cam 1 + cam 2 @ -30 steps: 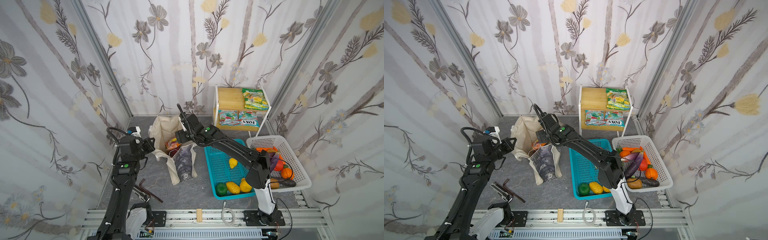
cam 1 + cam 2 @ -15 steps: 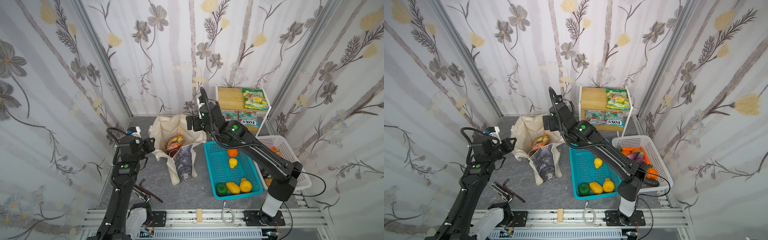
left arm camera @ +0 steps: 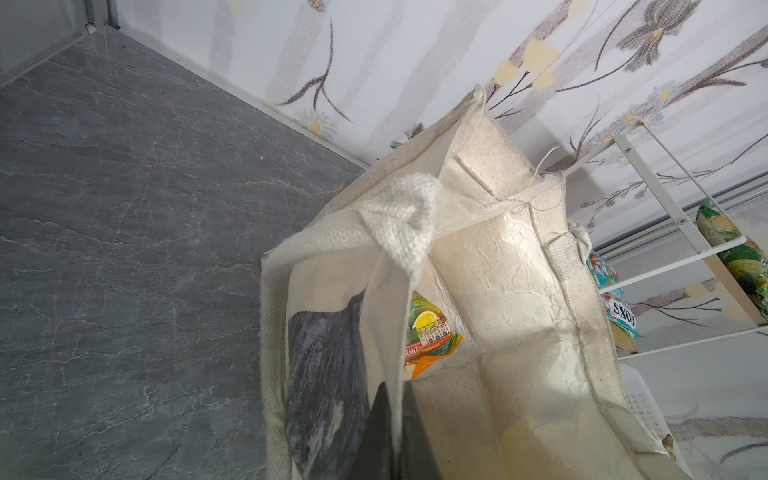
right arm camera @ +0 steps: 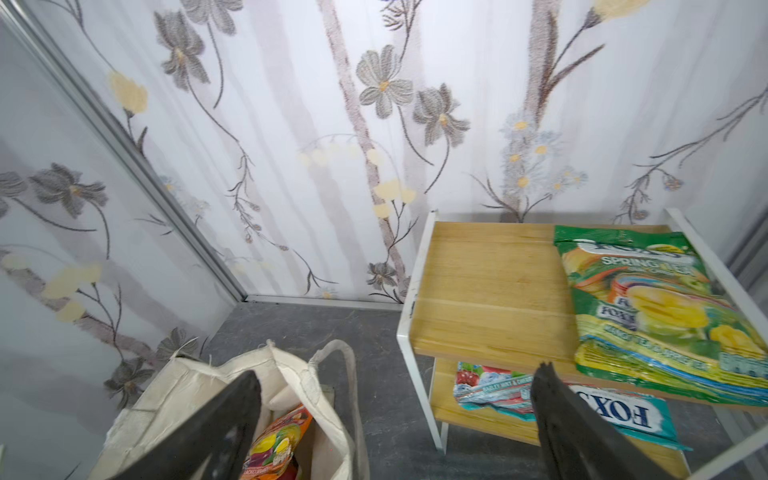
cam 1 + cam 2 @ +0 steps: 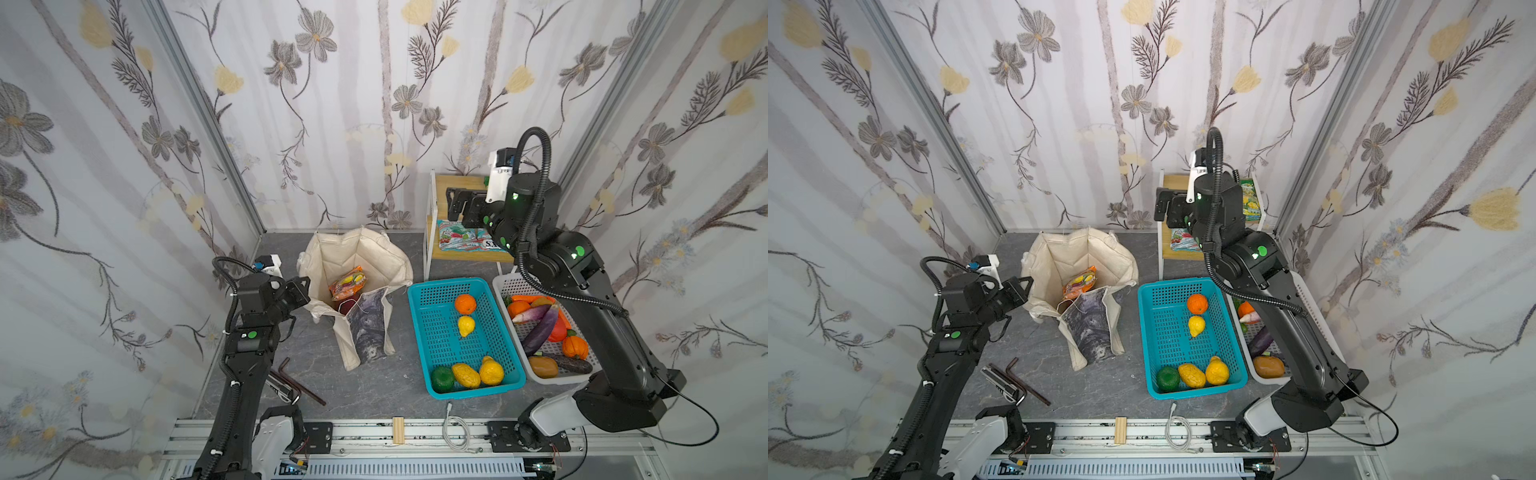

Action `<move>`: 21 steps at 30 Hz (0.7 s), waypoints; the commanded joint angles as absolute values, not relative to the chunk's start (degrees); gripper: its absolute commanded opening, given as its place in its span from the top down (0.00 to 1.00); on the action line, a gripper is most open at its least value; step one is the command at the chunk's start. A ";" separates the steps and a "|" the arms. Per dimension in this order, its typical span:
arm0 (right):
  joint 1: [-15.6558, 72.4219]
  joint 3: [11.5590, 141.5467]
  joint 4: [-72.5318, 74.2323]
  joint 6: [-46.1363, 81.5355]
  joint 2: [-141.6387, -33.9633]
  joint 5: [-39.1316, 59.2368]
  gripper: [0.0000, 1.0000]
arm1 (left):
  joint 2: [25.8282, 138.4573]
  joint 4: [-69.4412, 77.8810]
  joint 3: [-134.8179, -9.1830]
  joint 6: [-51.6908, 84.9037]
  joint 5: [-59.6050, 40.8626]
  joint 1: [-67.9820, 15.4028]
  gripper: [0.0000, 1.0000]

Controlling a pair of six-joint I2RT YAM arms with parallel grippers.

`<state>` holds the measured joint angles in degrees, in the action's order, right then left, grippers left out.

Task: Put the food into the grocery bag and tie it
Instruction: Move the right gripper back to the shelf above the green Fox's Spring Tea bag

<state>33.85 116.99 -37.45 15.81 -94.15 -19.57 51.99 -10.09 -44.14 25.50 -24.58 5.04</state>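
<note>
The cream grocery bag (image 5: 365, 255) (image 5: 1075, 257) stands open on the grey floor in both top views. My left gripper (image 5: 305, 286) (image 3: 392, 415) is shut on the bag's near rim cloth. An orange snack packet (image 5: 347, 284) (image 4: 278, 440) lies inside the bag. My right gripper (image 5: 453, 203) (image 4: 399, 372) hangs open and empty, raised beside the shelf. A green packet (image 4: 648, 299) lies on the top board, teal packets (image 4: 615, 409) on the lower one. Yellow fruits (image 5: 466, 325) sit in the teal basket, a purple eggplant (image 5: 540, 328) in the white one.
The teal basket (image 5: 419, 332) and the white basket (image 5: 513, 284) stand side by side right of the bag. The wooden shelf (image 5: 457, 185) stands at the back right. Allen keys (image 5: 291, 378) lie front left, and a white cable (image 5: 453, 424) by the front rail.
My right gripper has lifted off the bag's mouth and swung right to the shelf, jaws wider. The orange packet stays in the bag. The left arm has not moved.
</note>
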 commanded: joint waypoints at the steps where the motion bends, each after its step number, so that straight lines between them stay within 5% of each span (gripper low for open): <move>1: 27.32 117.76 -39.50 13.73 -94.20 -17.12 0.00 | 52.53 -7.38 -44.91 25.70 -25.61 5.03 1.00; 10: 11.49 124.07 -43.51 12.32 -103.72 -15.27 0.00 | 53.09 -7.38 -45.24 25.75 -26.44 5.02 1.00; 21: 7.65 125.77 -44.93 11.43 -111.65 -9.88 0.02 | 52.94 -7.38 -44.30 25.84 -26.55 5.05 1.00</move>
<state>7.60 125.23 -45.01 12.32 -110.76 -11.73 53.15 -9.65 -44.53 25.89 -26.15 4.99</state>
